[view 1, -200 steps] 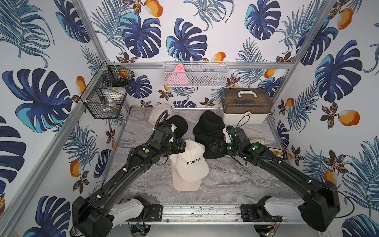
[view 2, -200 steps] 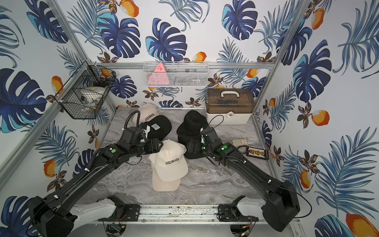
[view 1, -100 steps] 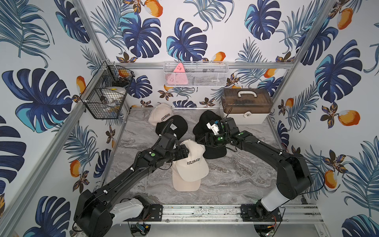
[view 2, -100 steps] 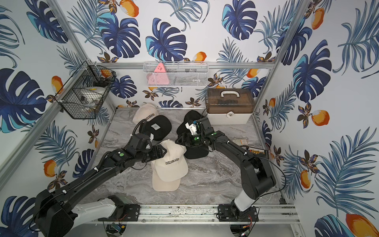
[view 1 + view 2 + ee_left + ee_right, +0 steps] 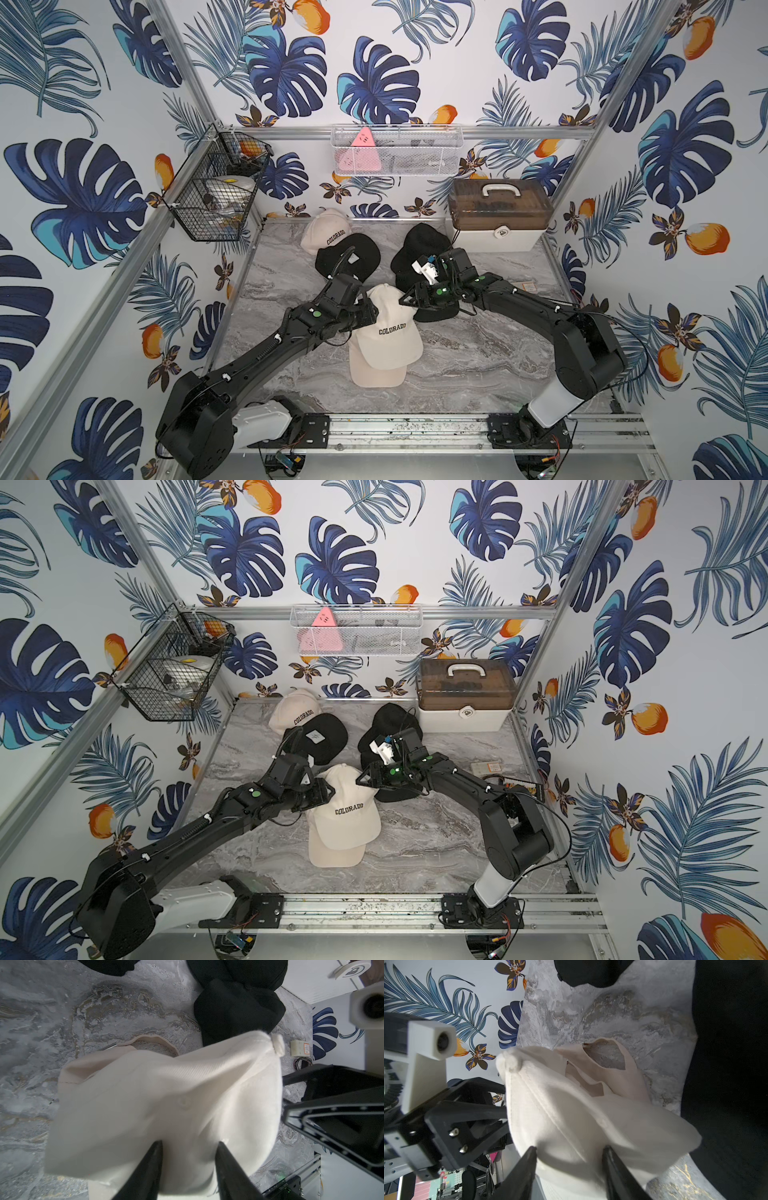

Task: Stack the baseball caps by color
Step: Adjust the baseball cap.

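Both claws pinch the top cream cap by its crown. In the left wrist view the left claw has cream cloth bulging between its fingers. In the right wrist view the right claw bites the same crown from the opposite side, with cloth filling the gap between its fingers.

A second ago both claws stood wider. The right claw was then over the black pile. It has since swung across, so in both top views its tip nearly faces the left claw's tip over the crown. The left claw has edged from the cap's rim onto the crown.

Just under the held cap lies the lower cream cap, its brim poking out on the near side of both claws. The black pile now sits directly behind the right claw. Beyond the left claw lies the tagged black cap. Farther off, half under that one, is the far cream cap.
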Action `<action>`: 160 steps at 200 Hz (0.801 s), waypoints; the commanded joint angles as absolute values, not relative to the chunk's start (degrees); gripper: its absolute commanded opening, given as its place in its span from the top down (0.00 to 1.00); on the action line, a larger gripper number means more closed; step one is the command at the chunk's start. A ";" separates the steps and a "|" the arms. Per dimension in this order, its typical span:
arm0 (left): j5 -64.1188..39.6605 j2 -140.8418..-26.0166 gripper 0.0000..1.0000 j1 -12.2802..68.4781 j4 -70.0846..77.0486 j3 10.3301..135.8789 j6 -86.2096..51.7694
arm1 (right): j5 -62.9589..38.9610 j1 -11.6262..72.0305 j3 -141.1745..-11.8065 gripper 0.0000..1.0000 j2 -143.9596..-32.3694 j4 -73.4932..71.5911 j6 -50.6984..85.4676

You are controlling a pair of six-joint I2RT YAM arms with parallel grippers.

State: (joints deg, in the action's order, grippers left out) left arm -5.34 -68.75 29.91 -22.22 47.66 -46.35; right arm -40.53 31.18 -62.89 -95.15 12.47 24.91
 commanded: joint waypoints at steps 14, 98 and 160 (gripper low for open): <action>-3.44 -68.47 0.82 29.96 -22.43 49.06 -45.36 | -39.66 31.29 -62.33 0.73 -94.51 10.09 26.40; -0.61 -66.36 1.00 29.49 -32.42 54.39 -42.44 | -33.79 32.45 -60.10 1.00 -84.63 9.98 33.57; 7.48 -63.30 1.00 27.11 -41.67 54.63 -42.60 | -20.67 44.25 -56.26 1.00 -76.16 11.66 40.29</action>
